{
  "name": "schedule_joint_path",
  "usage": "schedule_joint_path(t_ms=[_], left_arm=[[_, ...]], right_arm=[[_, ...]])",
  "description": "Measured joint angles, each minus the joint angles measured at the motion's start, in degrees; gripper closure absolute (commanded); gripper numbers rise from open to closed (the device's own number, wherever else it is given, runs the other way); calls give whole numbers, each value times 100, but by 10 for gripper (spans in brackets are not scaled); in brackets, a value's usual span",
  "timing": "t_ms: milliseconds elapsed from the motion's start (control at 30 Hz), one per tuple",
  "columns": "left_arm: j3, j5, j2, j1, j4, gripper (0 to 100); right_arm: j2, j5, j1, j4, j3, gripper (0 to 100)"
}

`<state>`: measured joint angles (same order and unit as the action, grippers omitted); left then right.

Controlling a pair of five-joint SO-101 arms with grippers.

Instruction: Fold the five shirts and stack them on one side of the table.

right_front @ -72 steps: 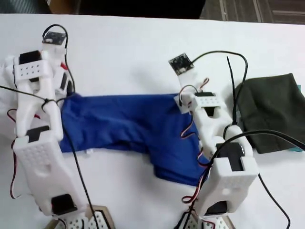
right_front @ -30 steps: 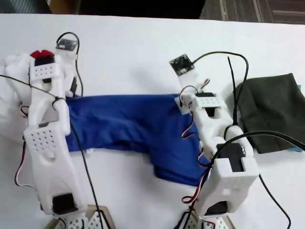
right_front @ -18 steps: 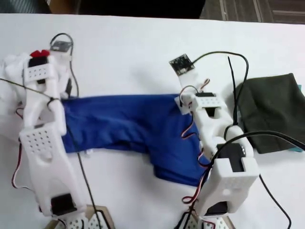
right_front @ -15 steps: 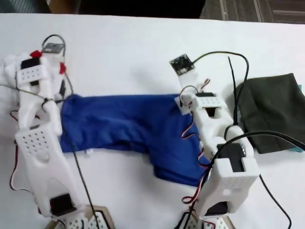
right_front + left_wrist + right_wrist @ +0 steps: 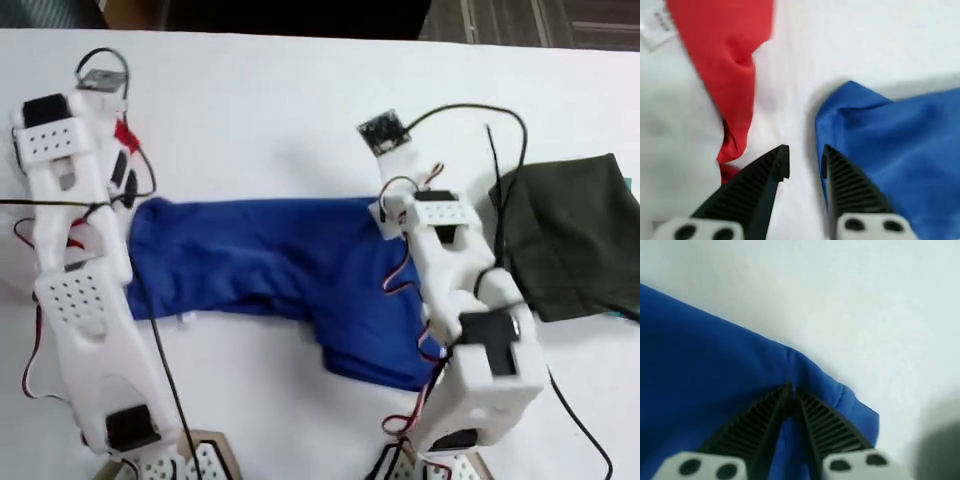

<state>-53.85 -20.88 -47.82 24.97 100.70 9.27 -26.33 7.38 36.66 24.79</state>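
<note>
A blue shirt [image 5: 270,265] lies spread across the middle of the table, partly folded. My left gripper [image 5: 805,161] hangs open just off the shirt's left corner [image 5: 840,107], holding nothing. In the high view that gripper [image 5: 130,190] sits between the blue corner and a red shirt [image 5: 124,134]. The red shirt [image 5: 725,60] lies crumpled against a white garment [image 5: 675,130]. My right gripper [image 5: 792,390] is shut on the blue shirt's far right edge [image 5: 805,365], under the right arm's wrist [image 5: 383,212]. A folded dark green shirt [image 5: 570,235] rests at the right side.
The left arm [image 5: 85,320] covers the table's left front, and the right arm [image 5: 480,350] stands between the blue and dark green shirts. Black cables [image 5: 500,160] loop over the dark shirt's near edge. Bare white table [image 5: 280,110] stretches behind the shirts.
The left arm has swung back and forth by the blue shirt's left corner and now stands with its wrist farther back. The right arm shifted slightly, still pinching the shirt.
</note>
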Motion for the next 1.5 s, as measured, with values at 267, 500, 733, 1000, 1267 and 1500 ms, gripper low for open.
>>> schedule_joint_path(t_ms=[267,500,733,1000,1267,1500], left_arm=[[1749,0,1354,-299,35,854],[4352,0,2840,-325,-484,853],[7068,-316,4097,-519,-1767,853],[8686,-668,4615,-457,-2857,854],[9055,-1345,4703,475,-3578,853],[8888,-1407,4695,615,-3604,853]], right_arm=[[-2022,0,387,1582,44,911],[-2690,-519,1055,2312,1143,896],[-3262,-1301,1073,2312,2620,910],[-3604,-1433,756,1732,3763,910],[-3604,-2585,-791,1327,4018,910],[-3604,-3033,-1477,1240,4018,910]])
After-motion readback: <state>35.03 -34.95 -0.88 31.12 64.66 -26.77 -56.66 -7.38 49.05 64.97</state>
